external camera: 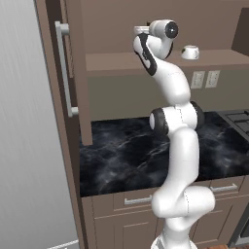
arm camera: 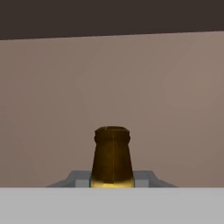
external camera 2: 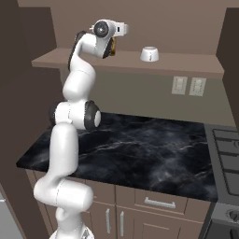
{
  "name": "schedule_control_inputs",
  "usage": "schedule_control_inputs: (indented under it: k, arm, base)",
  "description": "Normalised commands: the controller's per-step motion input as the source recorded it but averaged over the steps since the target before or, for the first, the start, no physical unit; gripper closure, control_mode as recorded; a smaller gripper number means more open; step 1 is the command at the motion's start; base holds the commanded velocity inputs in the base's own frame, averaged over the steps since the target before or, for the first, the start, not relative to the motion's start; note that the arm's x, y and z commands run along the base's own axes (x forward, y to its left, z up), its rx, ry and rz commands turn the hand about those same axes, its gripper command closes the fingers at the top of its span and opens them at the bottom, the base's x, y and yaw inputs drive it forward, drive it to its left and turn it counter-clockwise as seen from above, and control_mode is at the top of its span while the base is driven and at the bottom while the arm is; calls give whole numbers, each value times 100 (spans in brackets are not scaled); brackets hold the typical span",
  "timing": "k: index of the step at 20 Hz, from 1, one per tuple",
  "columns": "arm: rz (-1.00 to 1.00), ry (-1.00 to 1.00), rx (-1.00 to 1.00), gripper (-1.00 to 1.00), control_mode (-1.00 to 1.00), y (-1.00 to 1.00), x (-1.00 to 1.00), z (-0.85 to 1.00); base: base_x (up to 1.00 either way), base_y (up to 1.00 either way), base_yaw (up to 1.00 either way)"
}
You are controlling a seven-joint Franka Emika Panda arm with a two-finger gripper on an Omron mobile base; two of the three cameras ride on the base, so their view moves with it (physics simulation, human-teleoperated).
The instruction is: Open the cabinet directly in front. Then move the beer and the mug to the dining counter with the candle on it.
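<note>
So the cabinet [external camera: 73,73] is already open, door swung out at 9 o'clock in the left base view with its long silver handle [external camera: 64,68] facing us. The arm reaches up to the cabinet's bottom shelf [external camera 2: 186,63]. In the hand view the beer [arm camera: 112,157] sits dead center at 6 o'clock, its brown neck and cap sticking up between the grey fingers [arm camera: 78,179], which sit right against both sides of it, so the hand [arm camera: 112,181] looks clamped on the bottle. From the right base view there's just a sliver of amber [external camera 2: 113,48] peeking past the wrist. The mug [external camera 2: 150,54] sits on the same shelf, off at 3 o'clock from the hand, well apart. Black marble worktop [external camera 2: 140,149] below.
</note>
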Motion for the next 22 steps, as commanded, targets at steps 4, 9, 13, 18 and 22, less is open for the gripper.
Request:
schedule_control_inputs:
  k: [4, 9, 13, 18, 22]
  arm:
    - [1, 0, 0, 100, -100, 0, 0, 0]
    - [0, 0, 0, 100, -100, 0, 0, 0]
    - [0, 0, 0, 100, -100, 0, -5, 0]
    - [2, 0, 0, 100, -100, 0, -32, 0]
    - [4, -2, 0, 100, -100, 0, -56, 0]
  base:
    - [0, 0, 0]
    - [0, 0, 0]
    - [0, 0, 0]
    - [0, 0, 0]
    - [0, 0, 0]
